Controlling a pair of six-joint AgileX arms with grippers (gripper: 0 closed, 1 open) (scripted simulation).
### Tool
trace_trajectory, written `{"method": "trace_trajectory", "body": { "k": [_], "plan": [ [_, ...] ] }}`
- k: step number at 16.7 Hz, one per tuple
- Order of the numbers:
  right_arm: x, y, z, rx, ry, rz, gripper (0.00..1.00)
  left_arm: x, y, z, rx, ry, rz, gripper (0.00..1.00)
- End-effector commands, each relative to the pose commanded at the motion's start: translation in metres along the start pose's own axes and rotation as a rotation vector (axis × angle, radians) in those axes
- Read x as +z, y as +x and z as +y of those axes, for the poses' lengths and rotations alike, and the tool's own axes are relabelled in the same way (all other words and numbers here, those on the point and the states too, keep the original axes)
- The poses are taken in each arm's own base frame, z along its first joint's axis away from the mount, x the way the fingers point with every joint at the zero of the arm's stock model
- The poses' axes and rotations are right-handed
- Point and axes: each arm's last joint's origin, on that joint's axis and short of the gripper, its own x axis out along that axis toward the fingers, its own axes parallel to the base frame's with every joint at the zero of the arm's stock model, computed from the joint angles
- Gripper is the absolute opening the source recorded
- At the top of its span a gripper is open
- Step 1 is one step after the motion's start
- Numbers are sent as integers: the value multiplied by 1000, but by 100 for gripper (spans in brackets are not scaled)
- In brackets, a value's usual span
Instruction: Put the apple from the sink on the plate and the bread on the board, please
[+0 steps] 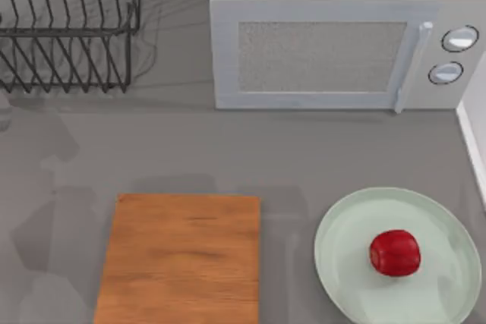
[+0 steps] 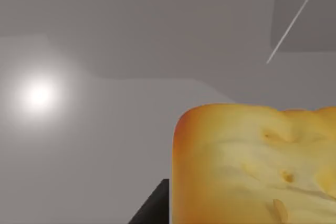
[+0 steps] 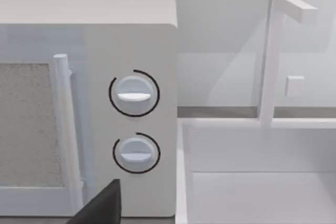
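Top view landmark: microwave (image 1: 334,43), at the counter's back.
Apple (image 1: 395,252): on the plate (image 1: 342,256), in front of the microwave's dial end.
Board (image 1: 178,259): bare, left of the plate, in front of the microwave's left edge.
Bread (image 2: 254,163): close against the left wrist camera; held in the left gripper.
Right wrist view: faces the microwave dials (image 3: 134,94) and the sink (image 3: 262,182) beside them.
Dish rack (image 1: 68,24): left of the microwave.
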Motion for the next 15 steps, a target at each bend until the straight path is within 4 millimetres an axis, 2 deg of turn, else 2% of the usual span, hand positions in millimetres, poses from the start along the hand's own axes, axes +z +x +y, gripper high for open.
{"method": "trace_trajectory", "body": {
  "k": [3,7,11,15],
  "plan": [
    [0,0,0,0,0,0,100,14,2,-4,-5,-46,4,0],
    [0,0,0,0,0,0,100,50,8,-21,-16,-175,16,0],
    [0,0,0,0,0,0,100,92,18,-55,-29,-377,45,0],
    [0,0,0,0,0,0,100,127,28,-100,-22,-622,68,0]
  ]
}}
